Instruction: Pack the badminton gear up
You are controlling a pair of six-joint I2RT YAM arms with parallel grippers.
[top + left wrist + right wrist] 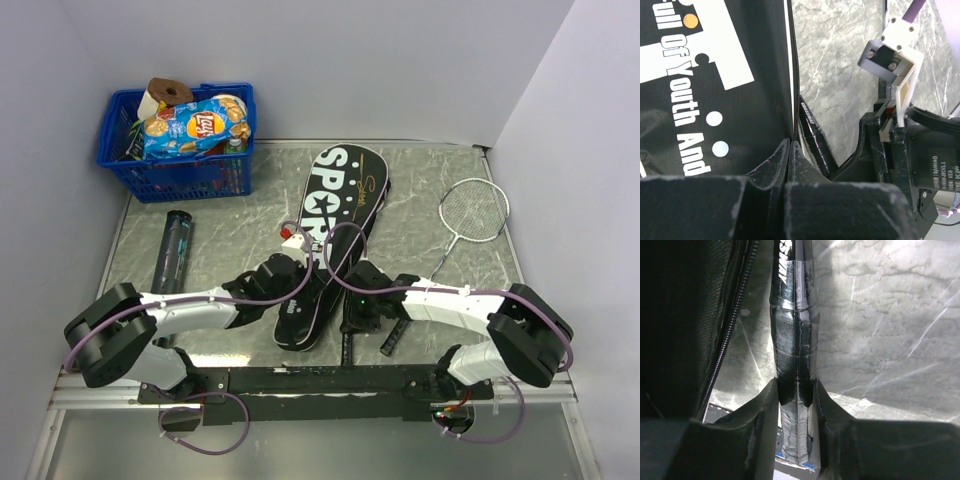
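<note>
The black cover lettered "SPORT" lies slantwise in the middle of the table. My left gripper is shut on its zipper edge near the narrow end. My right gripper is shut on the black handle of one racket, just right of the cover; that racket's head is hidden. The second silver racket lies at the right, its handle toward me. The dark tube lies at the left. No shuttlecocks show.
A blue basket of snacks stands at the back left corner. Walls close in the table at the back, left and right. The right arm's wrist sits close beside my left gripper.
</note>
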